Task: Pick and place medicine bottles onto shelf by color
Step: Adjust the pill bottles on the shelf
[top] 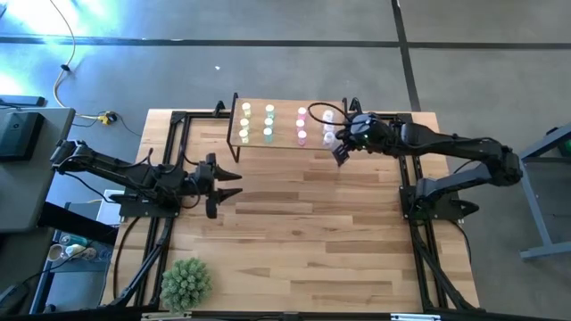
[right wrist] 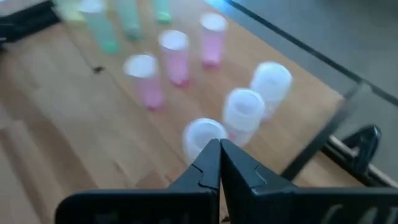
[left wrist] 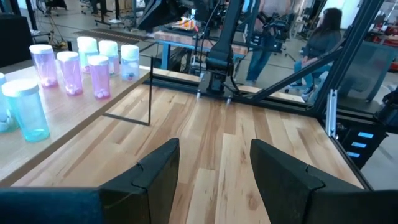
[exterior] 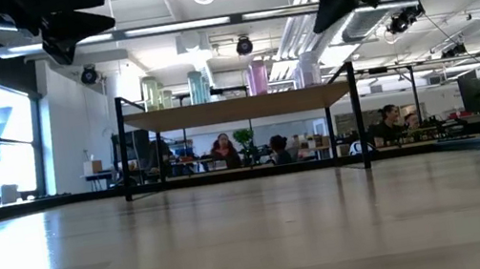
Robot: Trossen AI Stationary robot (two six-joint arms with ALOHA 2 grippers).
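Room: open workshop with a concrete floor around a wood-plank table [top: 303, 214]; in the low view several seated people show beyond the table's far edge
Shelf: light-wood board [top: 284, 125] on thin black legs, standing at the far edge of the table; it bears every bottle in view
Yellow bottles: three [top: 246, 121], in one column at the shelf's left end
Green bottles: three [top: 268, 121], in the next column, just beside the yellow ones
Pink bottles: three [top: 302, 124], in a column right of centre; in the right wrist view [right wrist: 176, 56] they stand in a row, apart from one another
White bottles: three [right wrist: 244, 111], clustered at the shelf's right end, close together; the nearest one sits just beyond the right gripper's fingertips
Total bottles: twelve counted, all upright, all on the shelf
Right gripper: [top: 340, 153] at the shelf's right front corner, near the white bottles; in its wrist view [right wrist: 219, 155] the two fingers meet with nothing between them
Left gripper: [top: 226, 185] over the table's left half, well apart from the shelf; its fingers [left wrist: 163, 171] are spread with bare planks between them, holding nothing
Potted plant: one spiky green plant [top: 186, 283] at the near left corner of the table
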